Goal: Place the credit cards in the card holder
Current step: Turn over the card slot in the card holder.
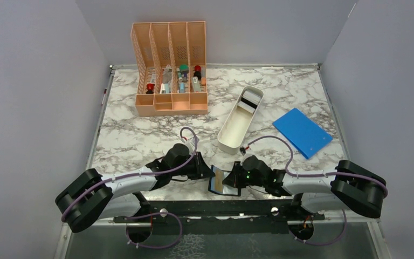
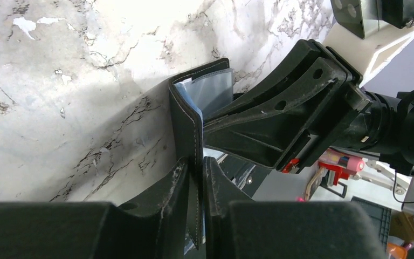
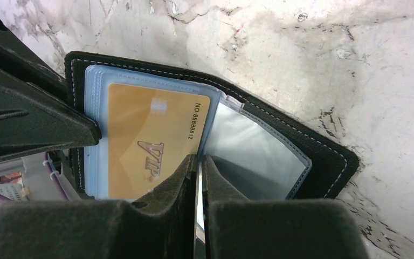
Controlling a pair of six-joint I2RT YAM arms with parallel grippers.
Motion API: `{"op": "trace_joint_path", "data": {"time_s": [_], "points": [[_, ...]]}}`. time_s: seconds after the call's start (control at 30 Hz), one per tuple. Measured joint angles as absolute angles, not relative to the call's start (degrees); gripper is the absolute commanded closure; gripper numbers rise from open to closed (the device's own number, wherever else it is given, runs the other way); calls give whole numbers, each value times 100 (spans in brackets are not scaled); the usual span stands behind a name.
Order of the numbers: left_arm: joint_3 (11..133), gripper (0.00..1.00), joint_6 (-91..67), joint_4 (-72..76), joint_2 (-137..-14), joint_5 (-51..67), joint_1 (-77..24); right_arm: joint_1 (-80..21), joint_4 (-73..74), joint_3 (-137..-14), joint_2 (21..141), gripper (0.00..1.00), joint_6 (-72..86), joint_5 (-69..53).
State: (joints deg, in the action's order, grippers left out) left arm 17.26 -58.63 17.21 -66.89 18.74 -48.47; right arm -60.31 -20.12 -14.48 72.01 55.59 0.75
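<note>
While left gripper (image 2: 195, 168) clamps card holder (image 2: 186, 121) edge — right gripper (image 3: 198, 162) pinches sleeve (image 3: 256, 154).

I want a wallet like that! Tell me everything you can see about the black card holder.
The card holder is black, leather-looking, with pale stitching along its edge. It is open, held near the table's front edge. Clear plastic sleeves fan inside; one holds a gold card marked VIP. The left gripper pinches its cover; the right gripper pinches what looks like a sleeve.

Black card holder (image 3: 331, 159) open, gold card (image 3: 140, 140) (VIP) in sleeve
</note>
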Motion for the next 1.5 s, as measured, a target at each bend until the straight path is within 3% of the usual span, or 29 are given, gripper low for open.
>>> {"op": "trace_joint_path", "data": {"time_s": [0.43,1.23,1.5], "points": [[1737,93,-5841,1925,-6726,1874,-4936,-6031,-2228,-1363,7247,89,5607,67],[1706,84,-5854,2427,-6901,2047,-4965,-6031,-2462,-1341,7389,89,5658,30],[1673,86,-5894,2561,-6901,2060,-4971,-6031,-2506,-1337,7415,89,5695,23]]}}
